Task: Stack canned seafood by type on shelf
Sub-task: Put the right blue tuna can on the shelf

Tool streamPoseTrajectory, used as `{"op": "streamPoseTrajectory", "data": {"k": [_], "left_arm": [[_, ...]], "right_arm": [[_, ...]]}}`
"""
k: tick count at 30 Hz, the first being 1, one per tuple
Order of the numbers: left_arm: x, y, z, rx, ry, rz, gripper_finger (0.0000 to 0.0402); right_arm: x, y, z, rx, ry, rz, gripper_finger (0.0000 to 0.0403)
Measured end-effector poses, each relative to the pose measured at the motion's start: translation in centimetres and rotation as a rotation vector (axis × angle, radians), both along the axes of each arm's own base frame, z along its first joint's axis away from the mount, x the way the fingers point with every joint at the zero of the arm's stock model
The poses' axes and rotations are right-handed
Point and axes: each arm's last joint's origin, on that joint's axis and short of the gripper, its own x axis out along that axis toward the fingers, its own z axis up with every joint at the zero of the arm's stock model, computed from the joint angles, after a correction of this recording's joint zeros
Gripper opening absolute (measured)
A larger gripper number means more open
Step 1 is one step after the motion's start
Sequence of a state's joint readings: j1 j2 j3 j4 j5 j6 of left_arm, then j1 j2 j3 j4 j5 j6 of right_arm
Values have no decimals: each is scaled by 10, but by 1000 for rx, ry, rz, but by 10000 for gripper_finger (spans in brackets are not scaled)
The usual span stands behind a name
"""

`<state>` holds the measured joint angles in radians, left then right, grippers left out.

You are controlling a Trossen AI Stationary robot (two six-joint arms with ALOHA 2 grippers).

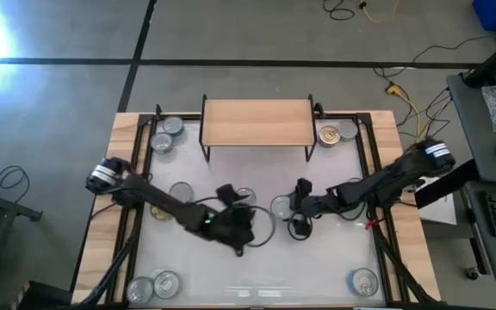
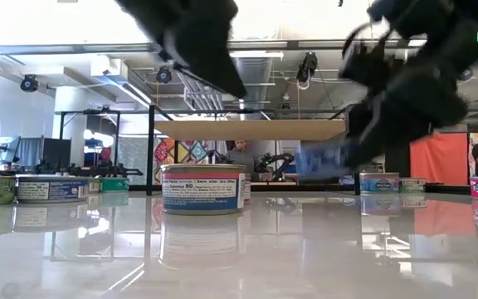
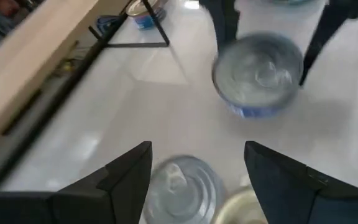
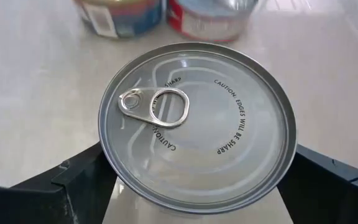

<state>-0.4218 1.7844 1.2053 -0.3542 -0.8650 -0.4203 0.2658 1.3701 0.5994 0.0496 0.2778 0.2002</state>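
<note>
You see two tins (image 1: 167,132) at the left end of the shelf (image 1: 257,121), on the white table (image 1: 334,258) just beside its legs. Well in front of the shelf, at the near left corner, sit two more tins (image 1: 154,285). The left gripper (image 1: 235,205) hangs over the middle of the table, in front of the shelf and left of its centre. Its fingers (image 3: 126,171) stand apart with nothing between them, and a silver-topped tin (image 3: 182,186) lies on the table below the gap, with a gold-topped one just beside it.

Right of that, still in front of the shelf, the right gripper (image 1: 298,207) has a finger on either side of a silver-topped tin (image 4: 197,127) with a ring pull. The fingers (image 4: 73,183) lie close against its sides and grip it. In the low view a blurred blue-sided tin (image 2: 322,159) shows in that gripper, clear of the table. Two more tins, one blue-sided and one red-sided, stand just past it toward the left gripper.

At the right end of the shelf a gold-topped tin (image 1: 329,134) sits with a silver one touching it. One tin (image 1: 364,281) lies alone at the near right corner.
</note>
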Motion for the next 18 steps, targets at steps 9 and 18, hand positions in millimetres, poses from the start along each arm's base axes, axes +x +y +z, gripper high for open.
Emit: {"op": "streamPoseTrajectory", "data": {"k": [9,18], "left_arm": [[-32,-13,-29,-225,-217,-182,240],[-37,-15,-42,-201,-193,-270,240]], "right_arm": [[9,-30,88,-139,-63,-99,361],[43,-103,139,-207,-122,-220,362]]}}
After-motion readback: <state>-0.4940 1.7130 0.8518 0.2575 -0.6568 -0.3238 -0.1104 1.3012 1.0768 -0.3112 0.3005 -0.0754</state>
